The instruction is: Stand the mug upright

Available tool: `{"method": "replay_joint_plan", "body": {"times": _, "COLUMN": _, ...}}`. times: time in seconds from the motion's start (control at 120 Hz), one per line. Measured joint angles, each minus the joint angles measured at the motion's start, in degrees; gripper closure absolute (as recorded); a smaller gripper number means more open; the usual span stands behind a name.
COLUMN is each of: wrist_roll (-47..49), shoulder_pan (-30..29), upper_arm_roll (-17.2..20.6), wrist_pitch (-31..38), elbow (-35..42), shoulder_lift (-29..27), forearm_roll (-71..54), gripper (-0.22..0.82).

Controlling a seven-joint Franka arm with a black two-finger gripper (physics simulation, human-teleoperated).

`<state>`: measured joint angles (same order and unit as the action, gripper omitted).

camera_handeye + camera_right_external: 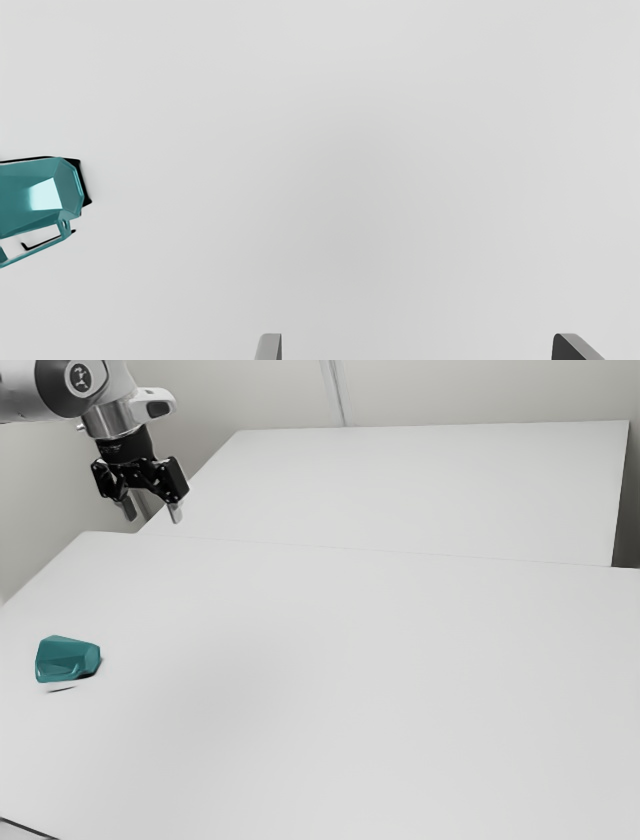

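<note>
High over the table's far left part in the exterior view, the gripper (152, 512) hangs with its fingers apart and nothing between them. A teal faceted mug (67, 659) lies on its side on the white table, near the exterior view's left edge, well below the gripper. In the wrist view the same mug (35, 195) is partly cut off by the picture's border, its thin angular handle lying along one side. The open gripper (417, 345) is well apart from it.
The white table (330, 690) stretches beneath the arm. Behind it stands another white surface (420, 490), with pale walls around. A dark line crosses the exterior view's lower left corner.
</note>
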<state>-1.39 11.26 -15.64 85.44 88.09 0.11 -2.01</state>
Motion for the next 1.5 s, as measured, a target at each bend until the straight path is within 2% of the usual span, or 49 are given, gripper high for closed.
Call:
{"method": "replay_joint_plan", "body": {"times": 1.1, "wrist_roll": -6.7, "shoulder_pan": -6.3, "upper_arm_roll": -0.1, "wrist_pitch": -0.9, "elbow": 0.0, "shoulder_lift": 0.3, "forearm_roll": 0.1, "gripper": 0.02}}
{"method": "replay_joint_plan", "body": {"times": 1.317, "wrist_roll": -8.6, "shoulder_pan": -9.8, "upper_arm_roll": -0.1, "wrist_pitch": -0.9, "elbow": -0.1, "shoulder_lift": 0.9, "forearm_roll": 0.2, "gripper": 0.02}}
{"method": "replay_joint_plan", "body": {"times": 1.5, "wrist_roll": -10.7, "shoulder_pan": -16.0, "upper_arm_roll": -0.1, "wrist_pitch": -0.9, "elbow": -0.1, "shoulder_lift": 1.2, "forearm_roll": 0.5, "gripper": 0.02}}
